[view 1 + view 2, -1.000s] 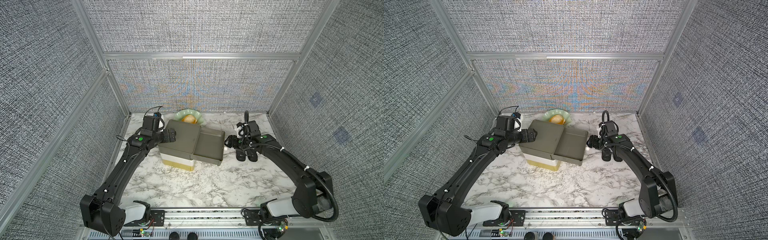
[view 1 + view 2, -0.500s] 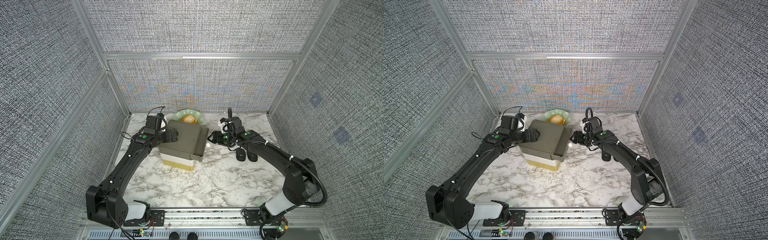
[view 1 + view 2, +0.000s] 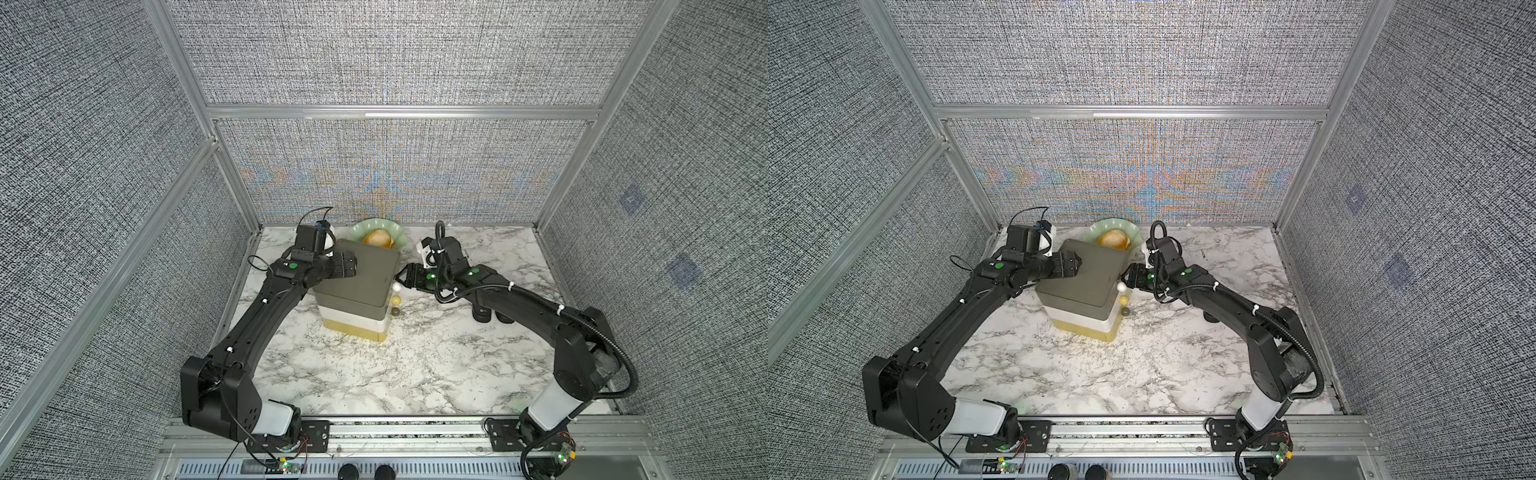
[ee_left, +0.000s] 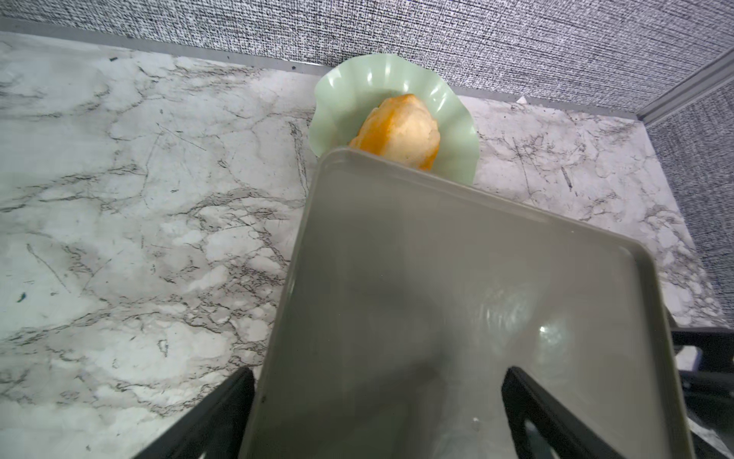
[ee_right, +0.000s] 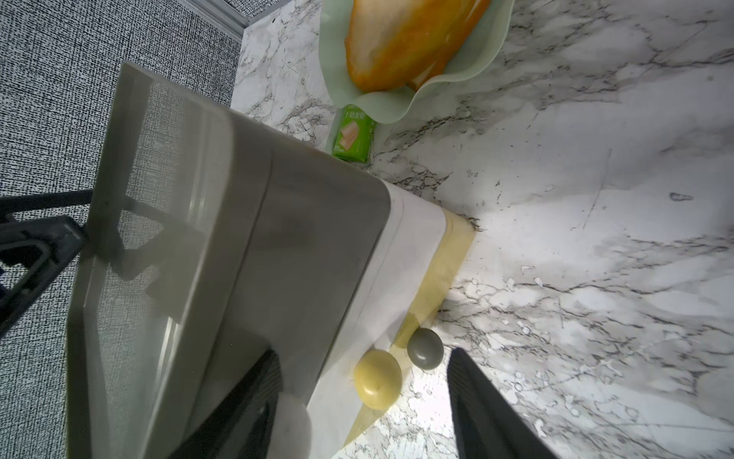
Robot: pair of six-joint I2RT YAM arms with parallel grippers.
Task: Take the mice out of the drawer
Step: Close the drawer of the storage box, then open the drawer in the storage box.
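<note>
A three-drawer unit (image 3: pixel 359 278) stands at the back of the table, with a grey top drawer, a white middle one and a yellow bottom one. All three are pushed in, so anything inside is hidden. Two black mice (image 3: pixel 482 313) (image 3: pixel 504 318) lie on the marble under my right forearm; one of the mice (image 3: pixel 1210 318) shows below that forearm. My left gripper (image 3: pixel 351 266) (image 4: pixel 377 377) is open over the unit's left top edge. My right gripper (image 3: pixel 405 279) (image 5: pixel 363 357) is open at the drawer fronts. Its fingers are either side of the yellow knob (image 5: pixel 377 383), and the white knob (image 3: pixel 397 286) is beside one finger.
Behind the unit, a pale green scalloped dish (image 3: pixel 360 229) holds an orange-yellow bun (image 3: pixel 378 238). A small green packet (image 5: pixel 353 137) lies between the dish and the unit. Grey fabric walls close in the left, back and right sides, and a metal rail runs along the front.
The grey top drawer, pulled out to the right a second ago, has slid shut. My right gripper moved left with it, up to the knobs. My left gripper stayed at the unit's top.
</note>
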